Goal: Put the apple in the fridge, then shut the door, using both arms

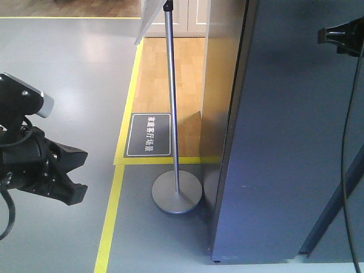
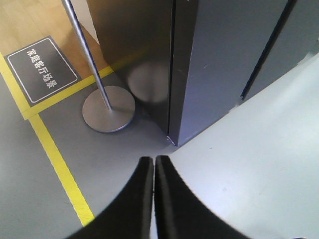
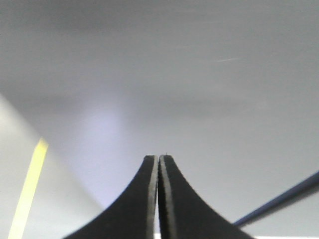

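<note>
Your fridge [image 1: 284, 142] stands shut, no counter in view.
Your left gripper [image 2: 154, 164] and right gripper [image 3: 158, 162] are both clenched on nothing.

A dark grey-blue fridge [image 1: 284, 142] stands beside a metal pole stand [image 1: 176, 193] on grey floor [image 1: 68, 68].

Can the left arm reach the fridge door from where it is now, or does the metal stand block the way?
Probably yes. The left gripper, fingers shut and empty, points at the near corner of the fridge with only bare floor between. The metal stand sits off to the left of that line, so it should not block.
</note>
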Controlling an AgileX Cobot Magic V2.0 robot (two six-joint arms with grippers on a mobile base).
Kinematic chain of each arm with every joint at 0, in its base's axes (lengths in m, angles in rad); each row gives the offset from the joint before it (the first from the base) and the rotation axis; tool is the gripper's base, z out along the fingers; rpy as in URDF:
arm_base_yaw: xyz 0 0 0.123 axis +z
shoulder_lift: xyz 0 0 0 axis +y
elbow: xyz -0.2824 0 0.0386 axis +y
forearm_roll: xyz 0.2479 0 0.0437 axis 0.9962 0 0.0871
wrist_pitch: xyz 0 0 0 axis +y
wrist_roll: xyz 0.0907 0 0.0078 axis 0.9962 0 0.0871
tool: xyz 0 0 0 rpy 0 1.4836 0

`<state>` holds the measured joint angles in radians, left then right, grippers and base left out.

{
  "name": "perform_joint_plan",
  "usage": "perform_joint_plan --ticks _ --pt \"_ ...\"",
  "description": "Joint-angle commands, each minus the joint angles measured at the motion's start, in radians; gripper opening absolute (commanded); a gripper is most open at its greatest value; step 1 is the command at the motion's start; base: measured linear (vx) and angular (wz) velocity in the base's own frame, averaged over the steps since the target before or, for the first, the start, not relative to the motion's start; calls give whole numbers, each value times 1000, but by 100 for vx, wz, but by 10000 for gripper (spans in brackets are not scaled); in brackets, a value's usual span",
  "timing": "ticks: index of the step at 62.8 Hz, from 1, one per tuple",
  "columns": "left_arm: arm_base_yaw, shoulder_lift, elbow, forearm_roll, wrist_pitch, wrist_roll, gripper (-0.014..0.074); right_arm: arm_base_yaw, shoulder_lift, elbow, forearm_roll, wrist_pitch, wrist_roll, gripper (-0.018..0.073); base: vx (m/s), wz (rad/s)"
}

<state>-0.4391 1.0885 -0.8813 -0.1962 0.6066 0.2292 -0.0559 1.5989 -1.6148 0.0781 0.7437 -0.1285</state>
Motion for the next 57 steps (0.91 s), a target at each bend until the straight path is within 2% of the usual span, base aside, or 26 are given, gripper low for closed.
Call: perform_joint_plan --ticks 1,14,31,46,57 --pt "1 -20 -25 -9 -55 -10 -6 40 -114 53 -27 -89 15 -3 0 0" --pt "1 -20 -25 -9 -55 -10 -6 99 -285 317 -46 -189 32 -3 0 0" --pt "1 -20 -25 -9 -55 -10 -6 138 -553 628 -48 -180 18 -3 0 0" --pt "1 -20 -25 -9 -55 -10 -6 138 -758 807 -48 -88 43 -3 0 0" --pt "1 -20 -25 -9 -55 -10 -6 138 -911 896 -48 29 81 -3 0 0"
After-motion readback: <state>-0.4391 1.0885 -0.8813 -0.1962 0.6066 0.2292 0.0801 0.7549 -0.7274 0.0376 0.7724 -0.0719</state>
